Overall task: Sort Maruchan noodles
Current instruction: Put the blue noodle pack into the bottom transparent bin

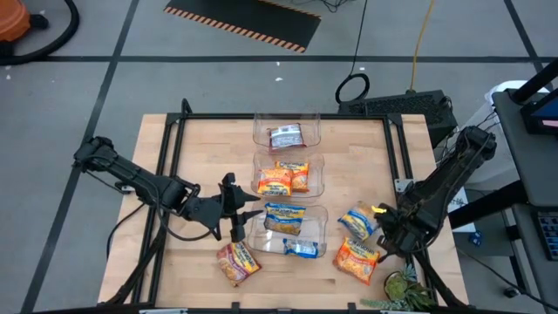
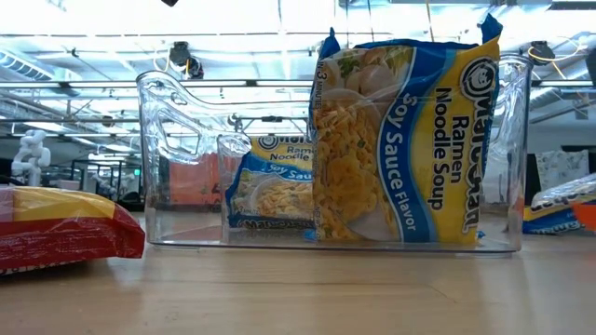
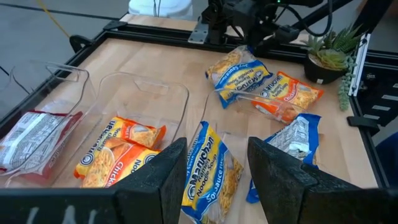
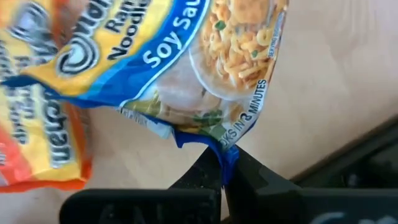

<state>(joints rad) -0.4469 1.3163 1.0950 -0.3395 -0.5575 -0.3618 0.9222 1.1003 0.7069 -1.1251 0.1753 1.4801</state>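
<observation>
Three clear bins stand in a column at the table's middle: the far bin (image 1: 312,131) holds a reddish-brown packet (image 1: 284,137), the middle bin (image 1: 318,166) orange packets (image 1: 283,179), the near bin (image 1: 324,228) blue-and-yellow packets (image 1: 283,218). My right gripper (image 1: 384,228) is shut on a blue-and-yellow soy sauce packet (image 4: 186,62) right of the bins, beside an orange packet (image 1: 356,259). My left gripper (image 3: 214,180) stands open at the near bin's left side, holding nothing. A reddish-brown packet (image 1: 237,262) lies flat near the front edge. My right gripper pinches the soy sauce packet's blue crimped edge (image 4: 231,149), near a corner, between its two fingers. The fingers come from above, pointing down. The packet spreads away from the fingers toward the orange packet (image 4: 37,143); whether it is clear of the table I cannot tell.
A small potted plant (image 1: 405,288) stands at the near right corner. A black frame (image 1: 174,139) runs along the table's sides and far edge. Bare wood lies left of the bins and between the bins and the right-hand packets.
</observation>
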